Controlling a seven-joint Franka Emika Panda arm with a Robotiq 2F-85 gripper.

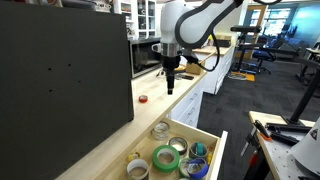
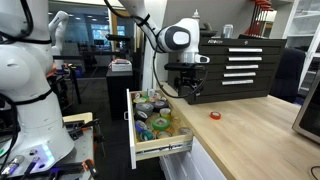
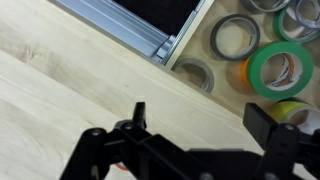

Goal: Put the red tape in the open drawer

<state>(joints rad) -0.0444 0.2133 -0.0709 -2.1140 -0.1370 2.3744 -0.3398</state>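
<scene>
The red tape (image 1: 142, 98) is a small red ring lying flat on the light-wood counter, also seen in the other exterior view (image 2: 214, 115). The open drawer (image 1: 214, 150) (image 2: 165, 150) is pulled out below the counter edge and holds several tape rolls, among them a large green roll (image 3: 280, 68). My gripper (image 1: 170, 88) (image 2: 190, 97) hangs above the counter between the red tape and the drawer. In the wrist view my gripper (image 3: 200, 118) is open and empty over bare wood, with the drawer's side (image 3: 190, 38) at the upper right. Only a red sliver shows at the lower left there.
A large dark panel (image 1: 60, 75) stands along the counter behind the red tape. A black tool chest (image 2: 245, 65) stands at the counter's far end. A white robot body (image 2: 30, 80) stands on a table beside the drawer.
</scene>
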